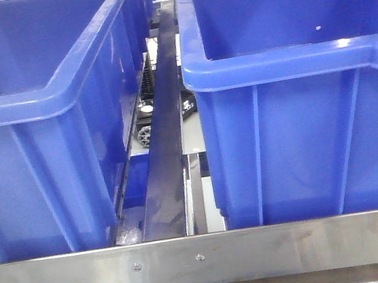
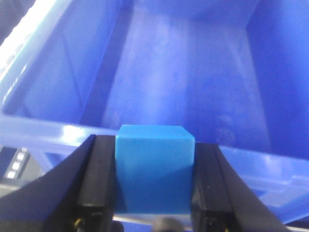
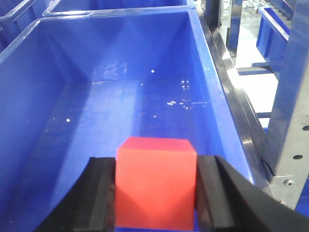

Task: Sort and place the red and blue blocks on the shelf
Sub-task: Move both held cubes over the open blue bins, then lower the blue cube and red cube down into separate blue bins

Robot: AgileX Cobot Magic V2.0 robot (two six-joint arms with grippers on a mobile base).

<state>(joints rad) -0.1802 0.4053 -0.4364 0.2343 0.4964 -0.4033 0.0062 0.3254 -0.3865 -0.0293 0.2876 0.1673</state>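
Neither block is placed yet. The left gripper is clamped on the blue block at 6 o'clock, with a bin at 12. The right gripper is clamped on the red block over a second bin. Both releases are left to do.

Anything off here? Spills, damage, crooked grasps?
Nothing serious. The blue block sits square in the left gripper, the red block square in the right gripper. Only oddity: white specks on the floor of the bin in the right wrist view.

The black two-finger left gripper is closed, its pads pressing opposite side faces of a matte sky-blue cube. The black right gripper likewise clamps a matte bright-red cube.
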